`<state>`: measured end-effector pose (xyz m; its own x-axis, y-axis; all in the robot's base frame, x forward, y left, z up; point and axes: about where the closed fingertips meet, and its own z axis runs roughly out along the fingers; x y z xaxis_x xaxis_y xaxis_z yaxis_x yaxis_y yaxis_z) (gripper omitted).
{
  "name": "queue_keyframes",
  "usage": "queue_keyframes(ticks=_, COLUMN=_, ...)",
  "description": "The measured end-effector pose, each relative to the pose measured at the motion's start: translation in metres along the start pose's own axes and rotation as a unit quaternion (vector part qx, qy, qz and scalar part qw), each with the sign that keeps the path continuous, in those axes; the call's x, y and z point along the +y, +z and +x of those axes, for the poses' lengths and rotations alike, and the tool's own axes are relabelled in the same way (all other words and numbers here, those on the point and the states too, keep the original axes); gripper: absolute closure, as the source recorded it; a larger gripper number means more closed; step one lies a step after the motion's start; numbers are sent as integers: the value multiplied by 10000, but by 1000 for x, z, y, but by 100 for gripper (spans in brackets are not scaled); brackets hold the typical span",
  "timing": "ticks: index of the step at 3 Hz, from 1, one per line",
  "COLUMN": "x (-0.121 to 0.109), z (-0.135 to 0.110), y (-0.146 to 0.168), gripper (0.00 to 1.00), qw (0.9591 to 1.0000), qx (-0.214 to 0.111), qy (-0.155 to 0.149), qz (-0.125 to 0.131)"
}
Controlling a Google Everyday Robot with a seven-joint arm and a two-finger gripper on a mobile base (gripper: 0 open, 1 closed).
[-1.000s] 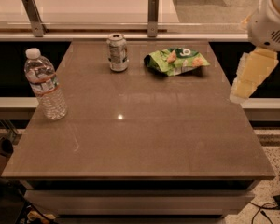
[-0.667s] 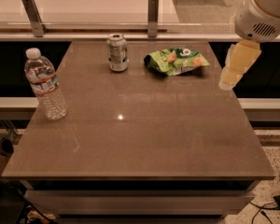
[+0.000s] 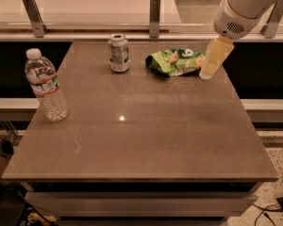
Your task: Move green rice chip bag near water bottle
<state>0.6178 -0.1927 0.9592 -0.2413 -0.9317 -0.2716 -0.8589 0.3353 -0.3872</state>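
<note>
The green rice chip bag [image 3: 175,62] lies crinkled on the far right part of the brown table [image 3: 141,126]. The water bottle [image 3: 45,85] stands upright near the table's left edge, far from the bag. My gripper [image 3: 213,60] hangs down from the white arm at the upper right, just right of the bag, its pale tip well above the table and close to the bag's right end.
A silver drink can [image 3: 118,53] stands upright at the far middle, left of the bag. A glass railing with metal posts [image 3: 154,9] runs behind the table. The table's right edge is close to the gripper.
The arm has swung left and further over the table, bringing the gripper from beyond the right edge to right beside the bag. Bag, can and bottle have not moved.
</note>
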Motion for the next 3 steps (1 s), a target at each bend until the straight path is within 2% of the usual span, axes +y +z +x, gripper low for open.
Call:
queue_keyframes(ticks=2, x=-23, z=-26, y=49, gripper=0, qw=9985, qx=-515, qy=129, qz=-142)
queue_keyframes(ticks=3, x=-29, z=-38, y=69, gripper=0, qw=9982, qx=-548, qy=227, qz=-94)
